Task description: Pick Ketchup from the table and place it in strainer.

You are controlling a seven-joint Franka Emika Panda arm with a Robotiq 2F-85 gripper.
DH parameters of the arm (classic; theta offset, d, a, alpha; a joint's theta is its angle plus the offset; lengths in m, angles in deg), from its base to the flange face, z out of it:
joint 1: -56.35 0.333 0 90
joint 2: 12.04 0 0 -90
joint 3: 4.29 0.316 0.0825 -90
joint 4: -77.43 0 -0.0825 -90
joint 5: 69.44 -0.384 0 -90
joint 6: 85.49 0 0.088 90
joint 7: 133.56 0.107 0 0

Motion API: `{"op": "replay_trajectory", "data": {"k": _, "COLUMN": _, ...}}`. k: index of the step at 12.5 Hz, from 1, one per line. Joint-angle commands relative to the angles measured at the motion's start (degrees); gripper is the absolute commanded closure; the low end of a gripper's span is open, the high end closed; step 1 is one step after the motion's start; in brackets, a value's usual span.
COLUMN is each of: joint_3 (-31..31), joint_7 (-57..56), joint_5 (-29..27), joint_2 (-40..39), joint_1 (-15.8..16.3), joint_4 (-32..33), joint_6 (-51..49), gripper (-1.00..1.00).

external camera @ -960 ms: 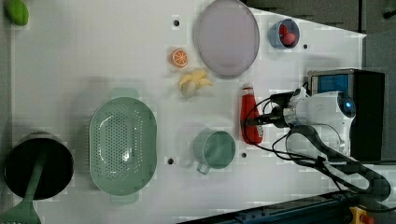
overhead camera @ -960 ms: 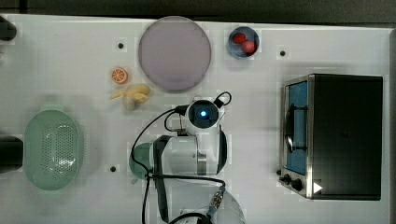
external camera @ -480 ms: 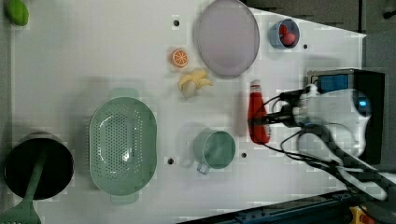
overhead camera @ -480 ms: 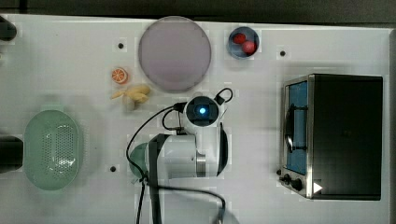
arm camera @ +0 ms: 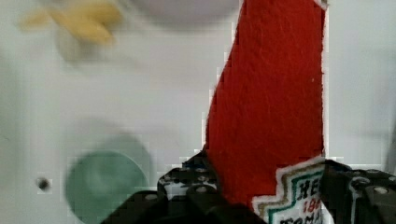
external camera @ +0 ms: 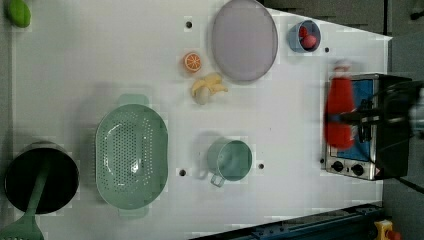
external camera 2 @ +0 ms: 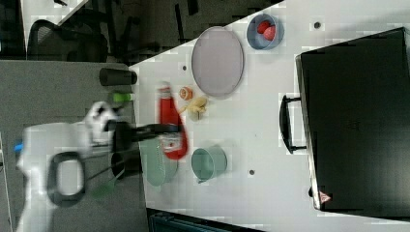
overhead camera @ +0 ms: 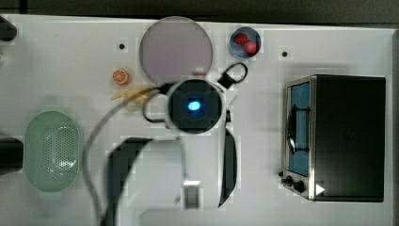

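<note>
The jaws are clamped on the Ketchup (external camera: 340,112) at its label end, holding it aloft above the surface (external camera: 100,60), as the left view and right view show. In the left view, the strainer (external camera: 131,156) rests on the surface well apart, toward nine o'clock of the bottle, with a green mug (external camera: 231,160) between them.

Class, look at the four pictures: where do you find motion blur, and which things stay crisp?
Left view: the Ketchup and claw are smeared, the strainer crisp. Right view: the arm is blurred. Wrist view: the banana is soft.
</note>
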Motion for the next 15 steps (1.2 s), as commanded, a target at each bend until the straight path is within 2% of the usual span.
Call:
{"op": "replay_trajectory", "data": {"k": 1, "joint_3": 7.9, "joint_7": 14.4, "joint_5": -1.6, "joint_2": -1.0, "joint_1": 3.8, "joint_4": -2.1, "joint_6": -4.2, "gripper": -0.24}}
{"op": "replay_trajectory", "data": {"k": 6, "joint_3": 21.9, "joint_7": 38.3, "joint_5": -1.6, "joint_2": -5.3, "joint_1": 6.5, "joint_4": -4.4, "joint_6": -1.6, "gripper": -0.24}}
{"op": "replay_trajectory", "data": {"k": 11, "joint_3": 32.6, "joint_7": 57.3, "joint_5": -1.5, "joint_2": -17.2, "joint_1": 8.2, "joint_4": -4.2, "joint_6": 15.2, "gripper": -0.24}}
{"op": "replay_trajectory", "data": {"k": 12, "joint_3": 33.2, "joint_7": 59.5, "joint_5": -1.2, "joint_2": -20.2, "joint_1": 8.8, "joint_4": -4.2, "joint_6": 17.3, "gripper": -0.32}}
{"op": "replay_trajectory", "data": {"k": 15, "joint_3": 33.3, "joint_7": 60.9, "joint_5": 0.0, "joint_2": -27.7, "joint_1": 10.2, "joint_4": -4.2, "joint_6": 23.5, "gripper": -0.96}}
